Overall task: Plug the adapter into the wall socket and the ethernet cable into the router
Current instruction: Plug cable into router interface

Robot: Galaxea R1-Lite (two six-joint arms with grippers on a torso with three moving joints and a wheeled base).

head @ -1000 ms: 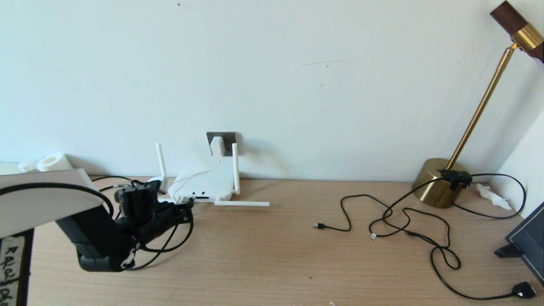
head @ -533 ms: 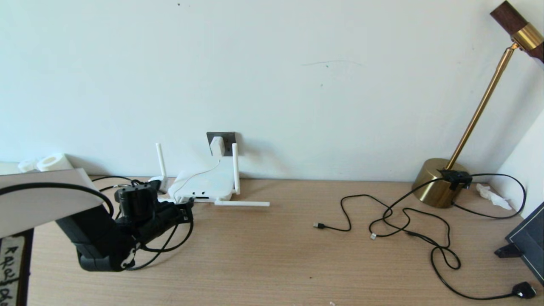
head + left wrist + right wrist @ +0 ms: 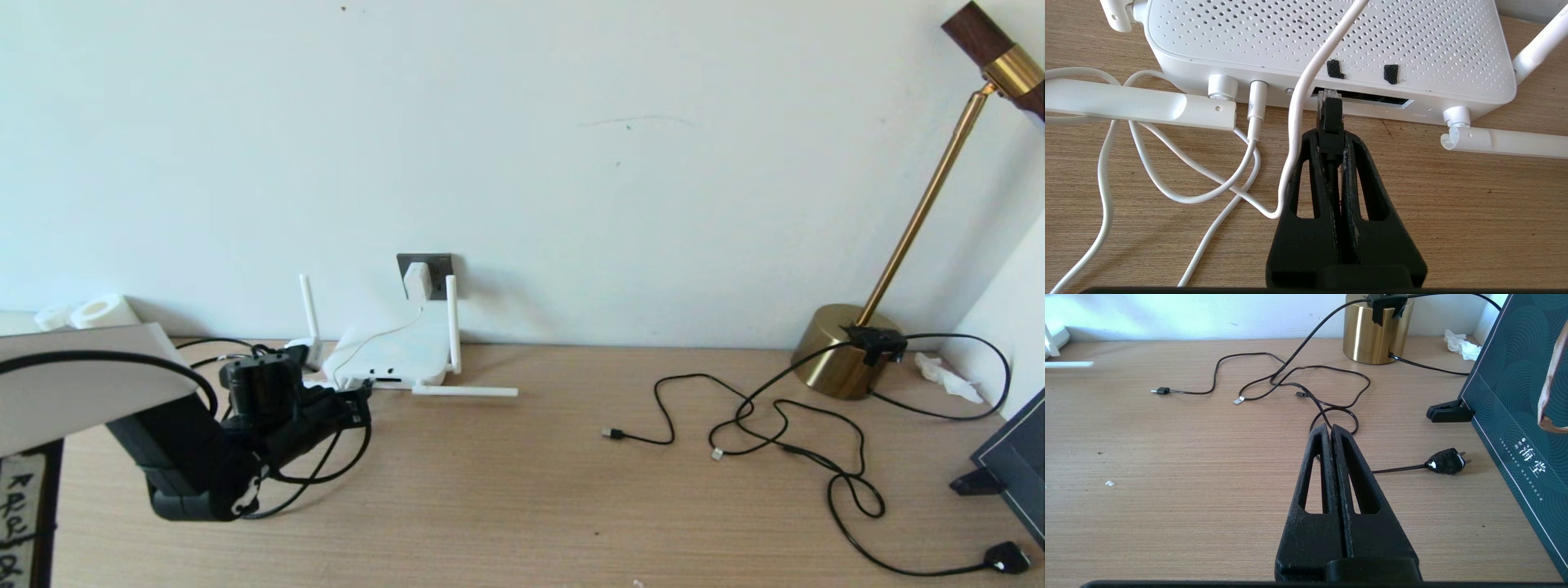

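Note:
The white router (image 3: 392, 355) lies on the table by the wall, its port edge facing me. The white adapter (image 3: 417, 280) sits in the dark grey wall socket (image 3: 438, 264), and its thin white cord (image 3: 1298, 122) runs over the router and down beside my left fingers. My left gripper (image 3: 1331, 136) is shut on the black boot of the ethernet cable (image 3: 1332, 118). The clear plug tip is at the mouth of the dark port slot (image 3: 1372, 98); how far in, I cannot tell. In the head view the left gripper (image 3: 359, 404) is just in front of the router. My right gripper (image 3: 1331, 428) is shut on nothing.
One router antenna (image 3: 465, 391) lies flat on the table, another (image 3: 1139, 106) beside my left fingers. Thin black cables (image 3: 775, 425), a black plug (image 3: 1006, 558) and a brass lamp base (image 3: 841, 351) are at the right. A dark box (image 3: 1515, 396) stands at the far right.
The left gripper with the ethernet plug has barely shifted in front of the router. Nothing else has moved.

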